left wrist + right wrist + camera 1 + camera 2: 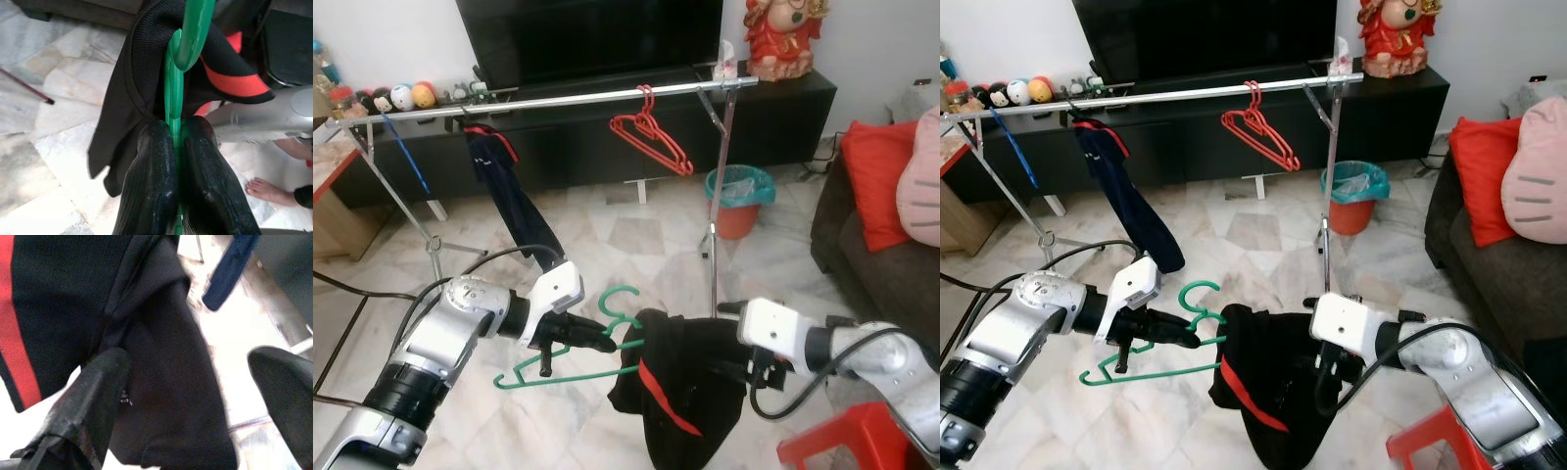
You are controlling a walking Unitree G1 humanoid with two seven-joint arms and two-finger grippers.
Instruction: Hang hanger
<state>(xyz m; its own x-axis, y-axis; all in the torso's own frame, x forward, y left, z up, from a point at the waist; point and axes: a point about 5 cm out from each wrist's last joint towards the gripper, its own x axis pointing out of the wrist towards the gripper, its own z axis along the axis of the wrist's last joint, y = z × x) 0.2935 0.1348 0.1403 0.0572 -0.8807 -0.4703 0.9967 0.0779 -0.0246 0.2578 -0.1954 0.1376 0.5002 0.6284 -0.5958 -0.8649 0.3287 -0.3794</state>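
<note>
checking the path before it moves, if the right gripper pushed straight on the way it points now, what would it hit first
Most likely the black garment draped on the green hanger: the right gripper has its fingers open with the cloth right in front of them. Depth is hard to judge, but it looks very close.

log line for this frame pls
left pincer shut on green hanger | black garment draped on it | right pincer open at garment | rail ahead, not yet hung

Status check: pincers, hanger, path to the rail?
Left pincer shut on green hanger. Right pincer open beside black garment. Rail ahead, red hangers on it.
</note>
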